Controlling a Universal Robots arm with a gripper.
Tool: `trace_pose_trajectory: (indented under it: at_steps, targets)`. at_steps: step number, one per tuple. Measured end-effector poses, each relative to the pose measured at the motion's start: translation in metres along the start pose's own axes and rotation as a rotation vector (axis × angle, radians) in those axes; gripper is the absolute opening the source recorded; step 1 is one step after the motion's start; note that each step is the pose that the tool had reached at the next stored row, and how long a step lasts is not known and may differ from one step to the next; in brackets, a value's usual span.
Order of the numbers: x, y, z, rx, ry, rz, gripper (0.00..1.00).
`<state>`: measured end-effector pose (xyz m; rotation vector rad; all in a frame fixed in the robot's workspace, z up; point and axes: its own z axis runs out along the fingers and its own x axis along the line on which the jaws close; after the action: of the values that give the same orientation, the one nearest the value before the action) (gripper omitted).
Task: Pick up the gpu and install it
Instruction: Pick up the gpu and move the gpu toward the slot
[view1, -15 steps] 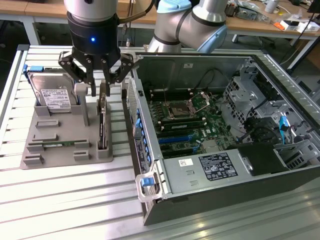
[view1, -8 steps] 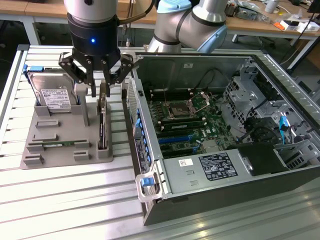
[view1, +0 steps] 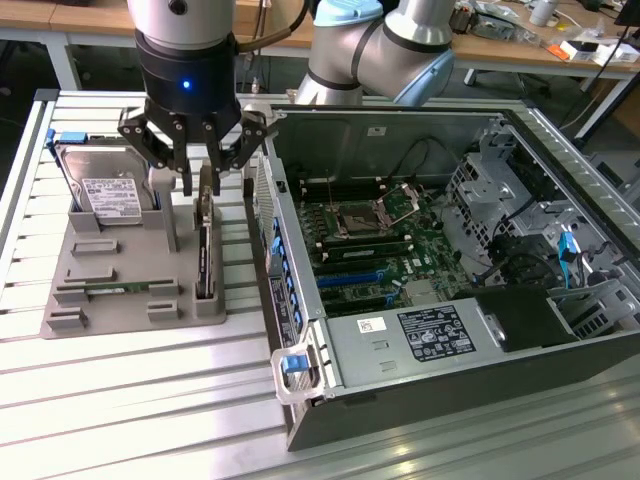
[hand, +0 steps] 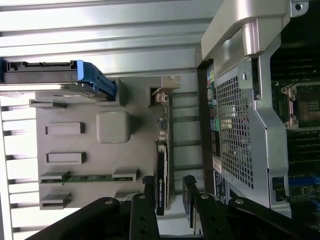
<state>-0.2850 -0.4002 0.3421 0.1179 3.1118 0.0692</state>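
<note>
— Where does your gpu (view1: 204, 255) sit?
— It stands on its edge in a slot of the grey holder (view1: 120, 300), along the holder's side nearest the open computer case (view1: 400, 340)
— And your gripper (view1: 200, 185)?
— It hangs directly over the holder, above the card. Its fingers (hand: 142, 210) are spread, one on each side of the gpu's upper edge, and they are not pinching it
— What else is in the holder?
— A hard drive (view1: 108, 190) stands upright at the holder's side away from the case, and a green memory stick (view1: 110, 290) stands on its long edge in the holder. The holder itself rests on your slatted worktop (view1: 150, 400)
</note>
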Motion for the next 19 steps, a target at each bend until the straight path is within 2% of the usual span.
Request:
trace_pose_trajectory:
  at_steps: [19]
  targets:
    - [0.0001,-0.0002,0.0055,-0.0001,0.0000,0.000,0.36]
